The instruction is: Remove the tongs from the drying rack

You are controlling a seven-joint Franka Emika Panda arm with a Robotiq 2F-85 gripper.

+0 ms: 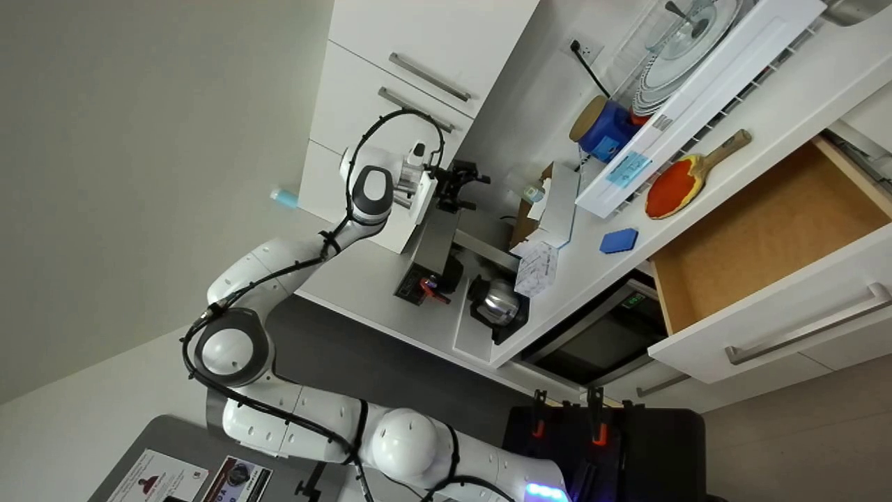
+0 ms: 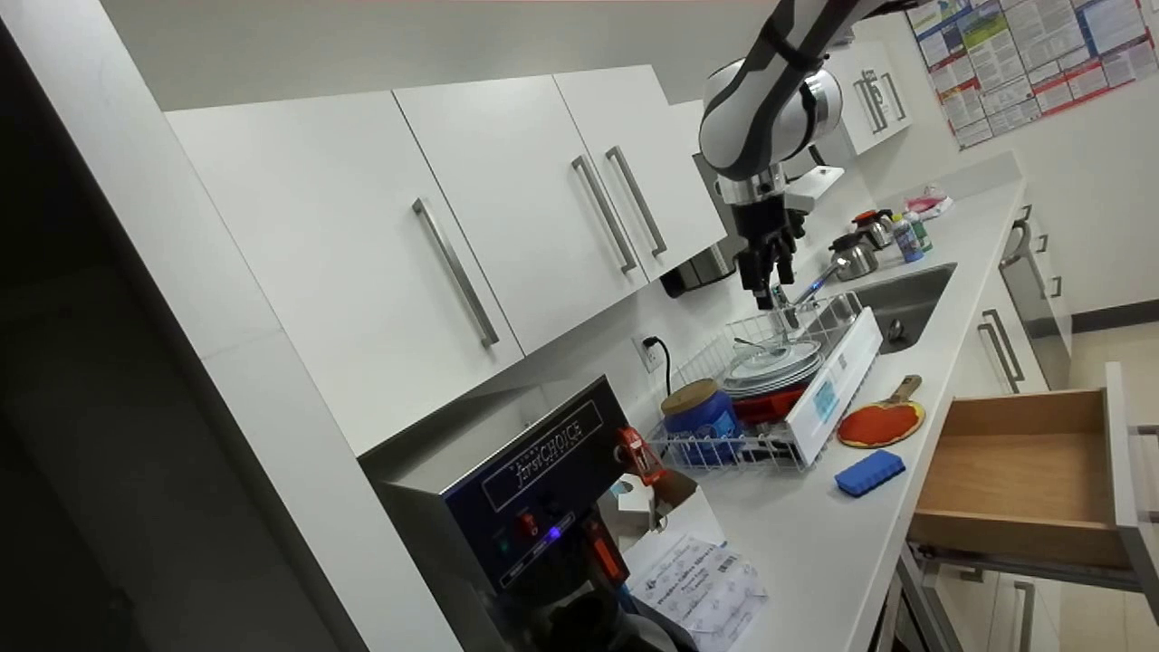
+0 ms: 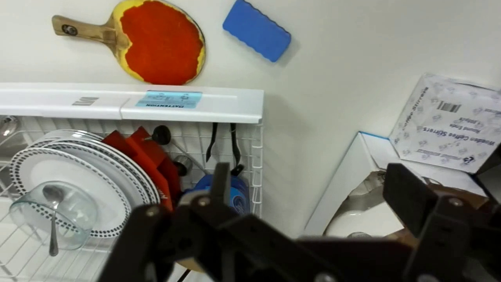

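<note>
The drying rack is a long white wire rack with a pale tray-like panel along its front, in both exterior views (image 1: 711, 104) (image 2: 838, 385) and in the wrist view (image 3: 229, 105). Two slender black prongs, which look like the tongs (image 3: 235, 145), lie in the rack's end behind the panel in the wrist view. Their upper part is hidden by the panel. I cannot make them out clearly in the exterior views. My gripper (image 3: 312, 182) is open and empty, high above the counter near the rack's end. It also shows in both exterior views (image 1: 481, 192) (image 2: 775, 290).
The rack holds plates (image 3: 70, 176), a glass bowl (image 3: 78, 211), red items (image 3: 156, 160) and a blue jar (image 2: 702, 424). An open box (image 3: 336, 188) stands beside the rack. A paddle (image 3: 160, 43) and blue sponge (image 3: 256, 30) lie in front. A wooden drawer (image 2: 1014, 453) is open.
</note>
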